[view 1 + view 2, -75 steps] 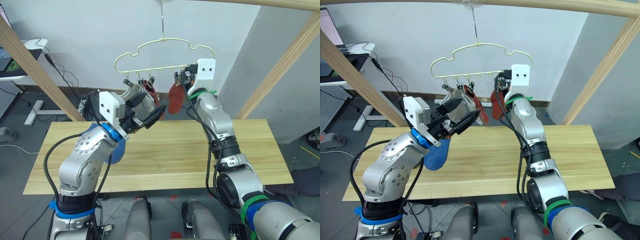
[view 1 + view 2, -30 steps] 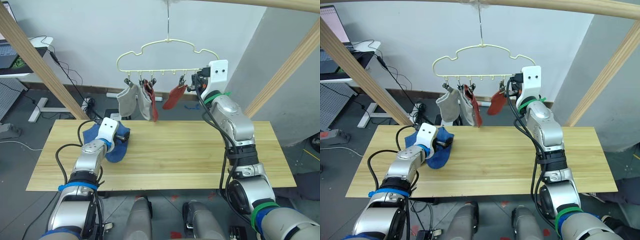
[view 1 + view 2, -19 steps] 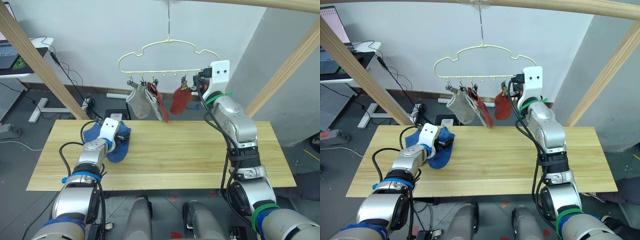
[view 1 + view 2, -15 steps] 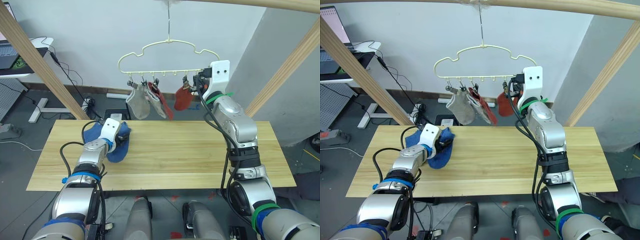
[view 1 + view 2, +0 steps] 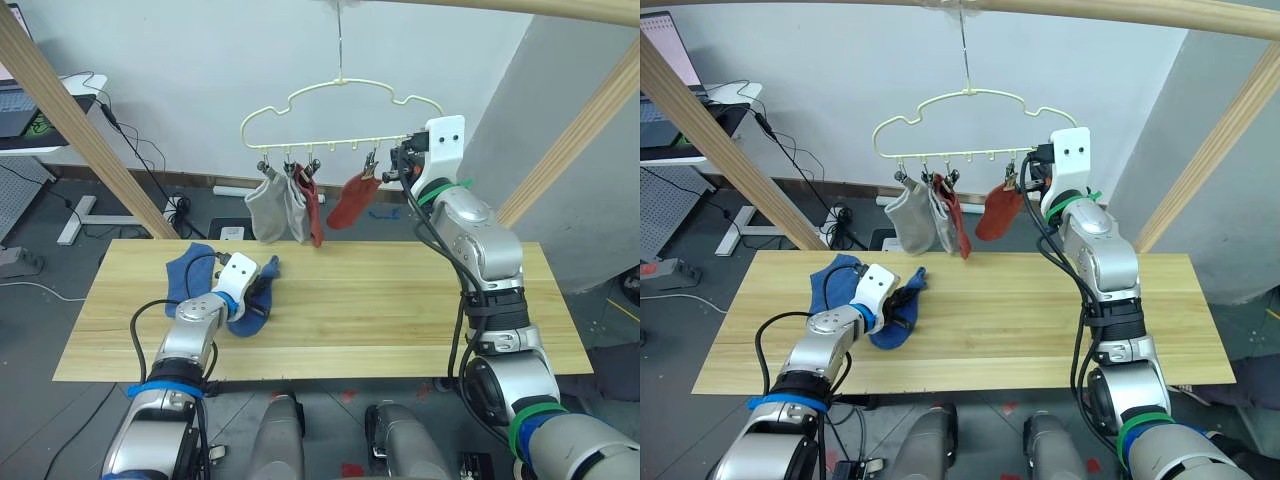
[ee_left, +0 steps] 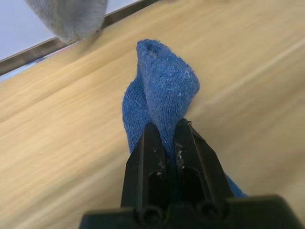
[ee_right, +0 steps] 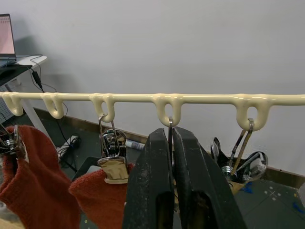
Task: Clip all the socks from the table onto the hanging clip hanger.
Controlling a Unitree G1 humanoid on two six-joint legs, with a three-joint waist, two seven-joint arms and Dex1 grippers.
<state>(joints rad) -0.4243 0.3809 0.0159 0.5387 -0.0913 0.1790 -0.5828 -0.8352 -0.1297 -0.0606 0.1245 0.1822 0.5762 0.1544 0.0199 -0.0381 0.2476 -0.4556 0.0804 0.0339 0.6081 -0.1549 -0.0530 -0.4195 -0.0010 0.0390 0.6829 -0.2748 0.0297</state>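
On the pale plank table (image 5: 400, 320), the left gripper (image 6: 166, 134) pinches a fold of a fuzzy blue sock (image 6: 164, 90); a second blue sock (image 5: 187, 272) lies flat just left of it. Above hangs the thin cream wire clip hanger (image 5: 340, 110), cloud-waved on top. Two soft grey socks (image 5: 268, 208) and a rust-red sock (image 5: 314, 208) dangle from its left clips. Another rust-red sock (image 5: 350, 200) hangs just beside the right gripper (image 7: 171, 138), whose black fingers are clamped on a metal clip (image 7: 170, 128).

Frame: wooden poles (image 5: 75, 125) crossed the scene, slanting at both sides.
Desk: a laptop (image 5: 665, 62) sat on it at far left.
Floor: cables (image 5: 140, 160) trailed along the wall.
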